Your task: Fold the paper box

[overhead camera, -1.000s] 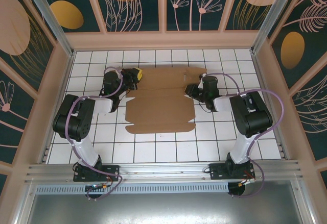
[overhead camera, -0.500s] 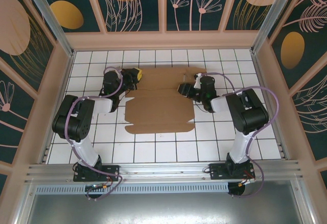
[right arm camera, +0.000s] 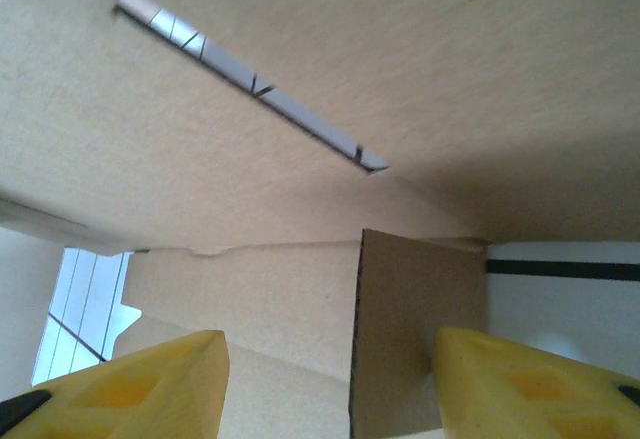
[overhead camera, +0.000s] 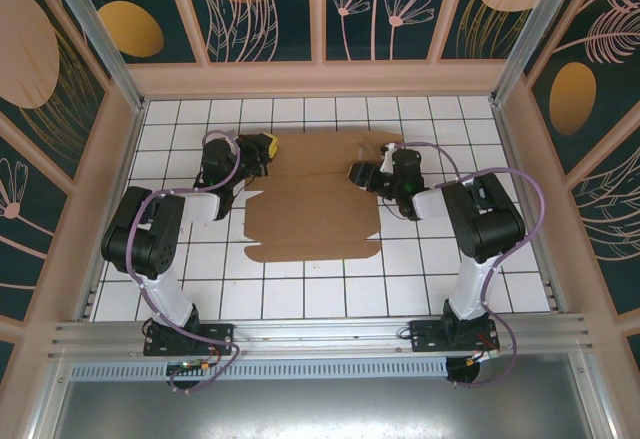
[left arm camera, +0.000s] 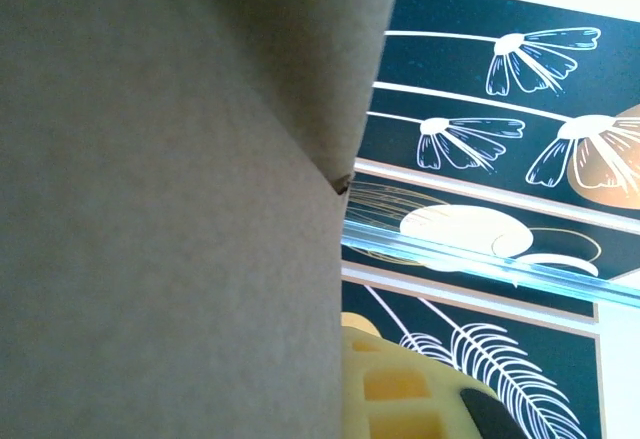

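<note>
One box (overhead camera: 315,209), unfolded sheet, laid mostly flat mid-table (overhead camera: 300,299); two grippers counted. Left gripper (overhead camera: 262,147) set at far-left corner, closed tight; hold on cardboard not confirmed. Right gripper (overhead camera: 358,174) set at far-right flap, fingers parted, upright tab (right arm camera: 415,329) stood between, ungripped. Step judged: side flaps being raised. Next called for: tab to be pinched, creased upward.

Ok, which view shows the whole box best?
Top external: the box lies unfolded, most of its outline and flaps visible. Left wrist gives a close brown panel and one edge. Right wrist shows a close panel with a slot and a tab between the fingers of the right claw.
</note>
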